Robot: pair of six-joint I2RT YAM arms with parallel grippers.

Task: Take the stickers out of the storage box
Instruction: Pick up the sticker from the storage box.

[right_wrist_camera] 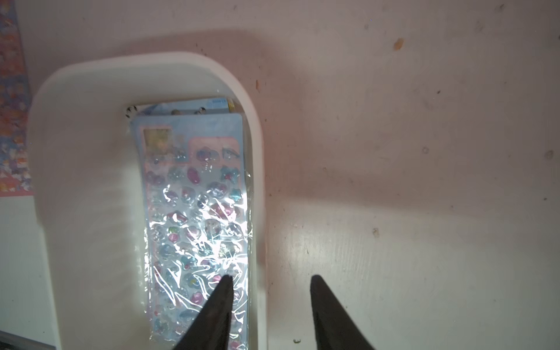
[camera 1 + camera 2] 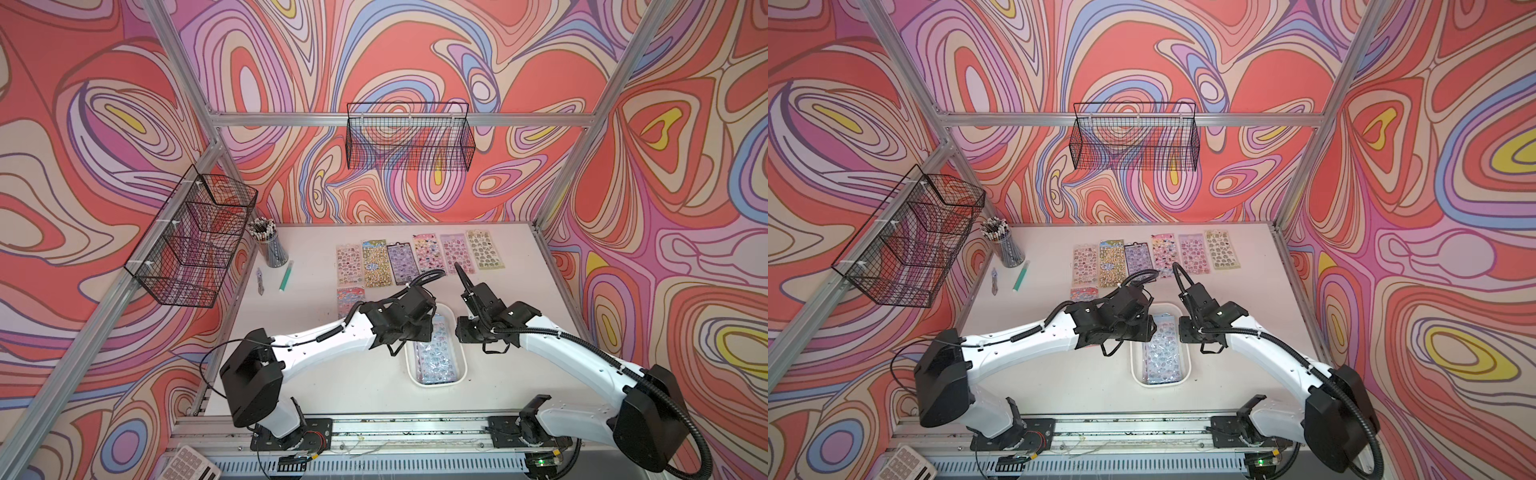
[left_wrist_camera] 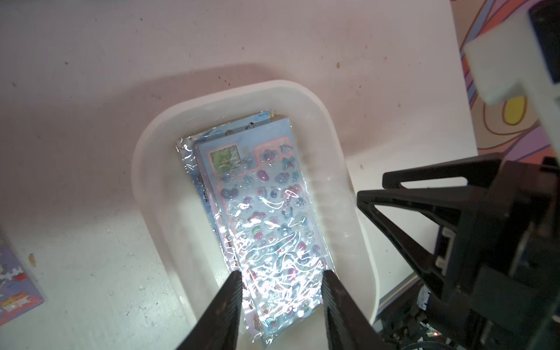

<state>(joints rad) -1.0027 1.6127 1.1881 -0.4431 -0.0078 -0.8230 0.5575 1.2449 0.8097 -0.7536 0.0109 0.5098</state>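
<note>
The storage box (image 2: pixel 436 384) (image 2: pixel 1160 383) is a white tray on the table between both arms, holding a stack of glossy blue stickers (image 2: pixel 438 357) (image 2: pixel 1160 353). My left gripper (image 3: pixel 281 274) is open above the near end of the top sheet (image 3: pixel 266 212), with one finger close to each long edge. My right gripper (image 1: pixel 271 277) is open across the box's side wall (image 1: pixel 257 181): one finger over the stickers (image 1: pixel 197 212), the other over bare table. Neither holds anything. More stickers lie flat in a row at the back (image 2: pixel 424 257) (image 2: pixel 1154 255).
One more sheet (image 2: pixel 351 299) lies left of the box, partly under the left arm. A pencil cup (image 2: pixel 270 245), a green pen (image 2: pixel 286 275) and a small tool (image 2: pixel 259 280) stand at the back left. Black wire baskets (image 2: pixel 195 237) (image 2: pixel 409 137) hang on the frame.
</note>
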